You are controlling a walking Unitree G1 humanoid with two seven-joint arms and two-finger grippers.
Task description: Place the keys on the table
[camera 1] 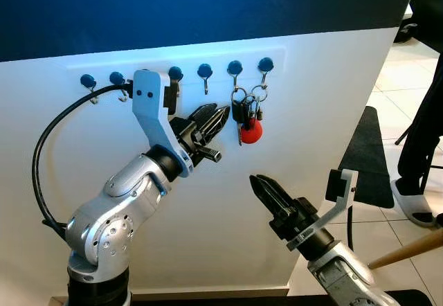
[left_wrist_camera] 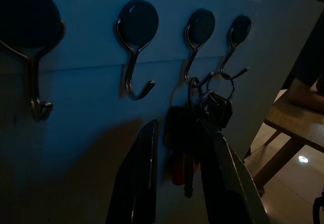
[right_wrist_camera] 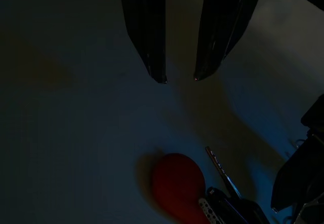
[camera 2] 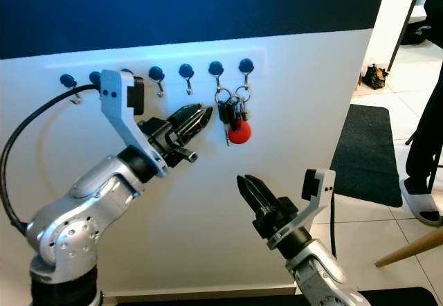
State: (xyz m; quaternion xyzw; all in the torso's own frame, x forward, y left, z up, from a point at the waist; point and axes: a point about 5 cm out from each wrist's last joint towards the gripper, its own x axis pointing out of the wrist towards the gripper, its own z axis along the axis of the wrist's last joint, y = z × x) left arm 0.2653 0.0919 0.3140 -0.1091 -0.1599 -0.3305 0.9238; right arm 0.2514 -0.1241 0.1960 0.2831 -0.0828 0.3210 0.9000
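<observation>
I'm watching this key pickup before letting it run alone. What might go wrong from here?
1. The keys hang from rings looped over two hooks; pulling straight out may snag them, so lifting off first seems safer.
2. The left hand sits open beside the bunch; closing now might catch only the red fob, letting keys swing or drop.
3. The right hand waits just below and could get bumped.

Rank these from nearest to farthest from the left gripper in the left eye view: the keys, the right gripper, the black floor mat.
1. keys: hanging on the wall hooks, just beside the left gripper.
2. right gripper: lower, on the robot's right.
3. black floor mat: on the floor, far right past the wall.
</observation>
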